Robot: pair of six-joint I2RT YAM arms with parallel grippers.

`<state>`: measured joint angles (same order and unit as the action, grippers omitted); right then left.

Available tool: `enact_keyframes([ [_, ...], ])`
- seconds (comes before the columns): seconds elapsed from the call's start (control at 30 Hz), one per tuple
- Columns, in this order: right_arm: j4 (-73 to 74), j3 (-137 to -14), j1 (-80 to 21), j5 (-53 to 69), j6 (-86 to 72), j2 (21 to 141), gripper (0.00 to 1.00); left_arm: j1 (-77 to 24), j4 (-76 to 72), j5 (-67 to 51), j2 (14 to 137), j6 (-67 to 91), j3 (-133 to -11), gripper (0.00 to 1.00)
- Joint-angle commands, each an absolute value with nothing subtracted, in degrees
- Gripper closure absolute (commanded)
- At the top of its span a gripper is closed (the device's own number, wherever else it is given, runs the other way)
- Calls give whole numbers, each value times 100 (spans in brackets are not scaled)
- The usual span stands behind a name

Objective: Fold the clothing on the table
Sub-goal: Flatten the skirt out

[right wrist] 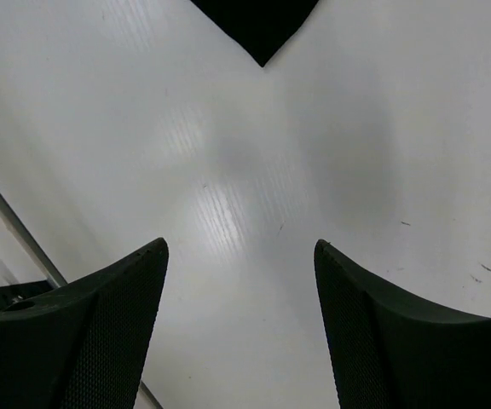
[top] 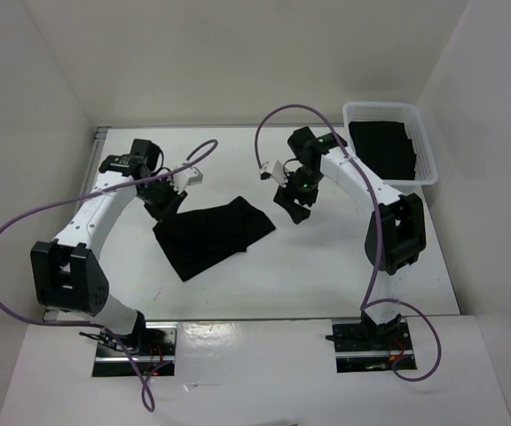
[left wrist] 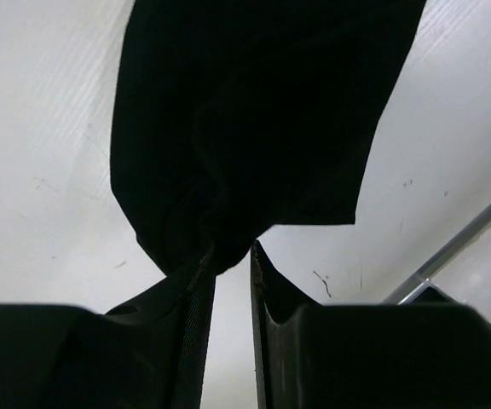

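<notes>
- Clothing (top: 213, 235), plain black, lies, its left end raised, as a slanted rough rectangle on the white surface (top: 326, 275), between the two claws and closer to the left one.
- Left claw (left wrist: 233, 251) sits at the garment's corner. Its fingers (left wrist: 194, 341) stand a narrow slit apart, with bare surface showing between them. A bunched corner of the cloth is raised right at their tips and spreads away ahead of the claw.
- Right claw (right wrist: 239, 243) is spread wide, with nothing between its fingers (right wrist: 118, 332) and only bare surface beneath. A pointed black corner of the garment lies well ahead of it.
- White lattice basket (top: 380, 106) stands beyond the right claw on its outer side, with dark fabric inside.
</notes>
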<state>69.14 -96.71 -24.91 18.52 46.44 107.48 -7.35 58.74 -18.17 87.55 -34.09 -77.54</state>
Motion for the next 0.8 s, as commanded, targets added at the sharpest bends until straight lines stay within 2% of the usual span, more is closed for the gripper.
enact_keyframes([
  [0.0, 7119, -9677, -2540, 1644, 4729, 10380, 26, -721, 6135, -1837, 8315, -3621, -7708, 71],
  [0.2, 6741, -9791, -2540, 1591, 4465, 10380, 26, -773, 6450, -1784, 8068, -3621, -7523, 69],
  [0.37, 6408, -10045, -2540, 1591, 4202, 10441, 24, -773, 6802, -1846, 7840, -3683, -7471, 61],
  [0.43, 6233, -10116, -2540, 1652, 4079, 10502, 24, -773, 6619, -1715, 7603, -3508, -7471, 58],
  [0.47, 6231, -10195, -2540, 1809, 3965, 10555, 24, -704, 6401, -1575, 7420, -3307, -7471, 51],
  [0.53, 6127, -10274, -2654, 2011, 3833, 10704, 24, -581, 6145, -1424, 7234, -3025, -7409, 49],
  [0.77, 5950, -10327, -3453, 2179, 3454, 11512, 36, -168, 5291, -861, 6830, -1776, -7102, 39],
])
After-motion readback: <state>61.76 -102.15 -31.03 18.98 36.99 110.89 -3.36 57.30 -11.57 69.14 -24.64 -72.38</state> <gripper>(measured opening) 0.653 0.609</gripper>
